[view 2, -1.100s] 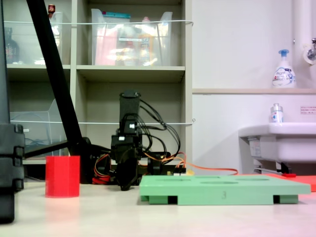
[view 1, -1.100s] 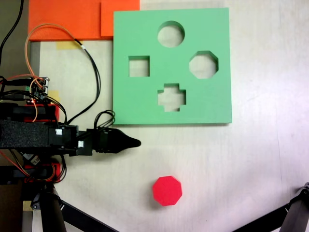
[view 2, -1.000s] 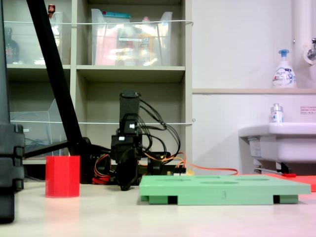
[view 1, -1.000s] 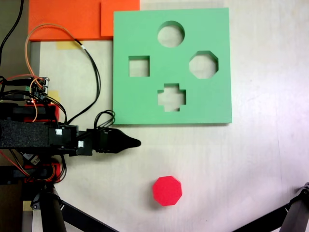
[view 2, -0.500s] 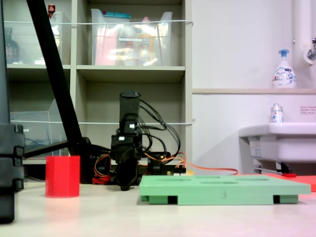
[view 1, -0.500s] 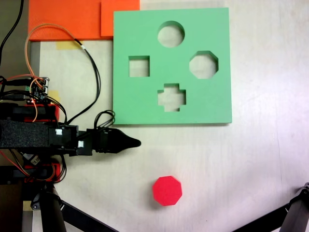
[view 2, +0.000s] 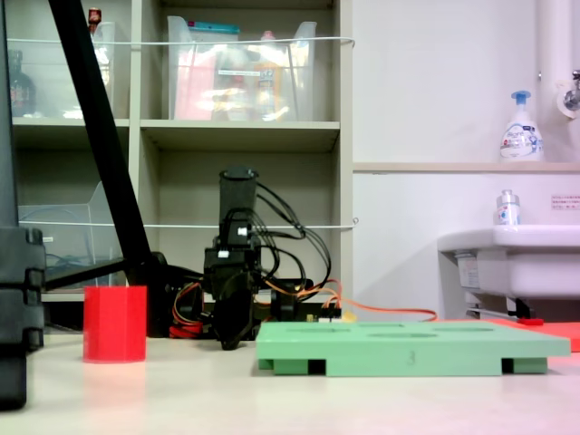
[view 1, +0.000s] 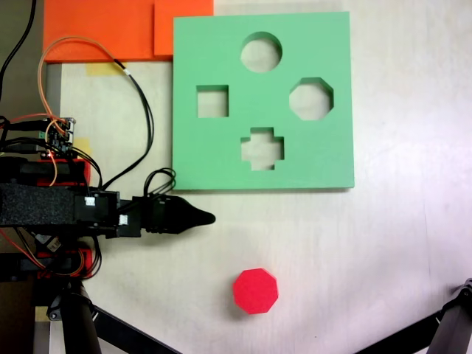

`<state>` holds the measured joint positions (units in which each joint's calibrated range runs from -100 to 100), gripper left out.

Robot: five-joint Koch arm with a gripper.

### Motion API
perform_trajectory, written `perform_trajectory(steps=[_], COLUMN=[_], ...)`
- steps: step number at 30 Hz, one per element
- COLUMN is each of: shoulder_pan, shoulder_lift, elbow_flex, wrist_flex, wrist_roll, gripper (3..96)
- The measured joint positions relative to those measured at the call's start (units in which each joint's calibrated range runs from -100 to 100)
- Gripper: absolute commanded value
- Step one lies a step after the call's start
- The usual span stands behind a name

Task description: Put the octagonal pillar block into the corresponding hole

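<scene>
The octagonal pillar block (view 1: 256,290) is bright red and stands upright on the pale table, low in the first exterior view; the second exterior view shows the block (view 2: 115,323) at its left. The green foam board (view 1: 221,155) lies flat above it, and its eight-sided hole (view 1: 310,99) is on the first exterior view's right side, empty. My black gripper (view 1: 209,218) points right, just below the board's lower left corner, up and left of the block and apart from it. Its jaws are together with nothing between them. The second exterior view shows the gripper (view 2: 233,337) end-on, low over the table.
The board (view 2: 412,346) also has round (view 1: 261,51), square (view 1: 212,102) and cross-shaped (view 1: 262,148) cutouts. Orange foam sheets (view 1: 110,29) lie at the top left. Cables (view 1: 140,118) loop beside the board's left edge. Black tripod legs (view 1: 110,324) cross the bottom corners. Shelves and a sink stand behind.
</scene>
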<state>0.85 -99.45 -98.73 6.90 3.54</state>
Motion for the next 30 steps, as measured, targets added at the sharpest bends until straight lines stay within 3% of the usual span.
perform_trajectory(steps=[6,10,16,24,28,30], shoulder_pan=[-2.3,-5.6,-7.3,-6.6,-7.3,-7.9], shoulder_lift=[0.0,0.0,0.1,0.8,19.0,31.2], elbow_flex=[-0.3,2.2,29.9,64.5,88.0,101.7], wrist_flex=[1.3,-2.3,-46.4,-79.2,-95.4,-102.2], wrist_roll=[20.4,26.2,31.1,34.3,35.3,35.3], gripper=[44.8,43.3,43.3,43.4,44.5,54.2])
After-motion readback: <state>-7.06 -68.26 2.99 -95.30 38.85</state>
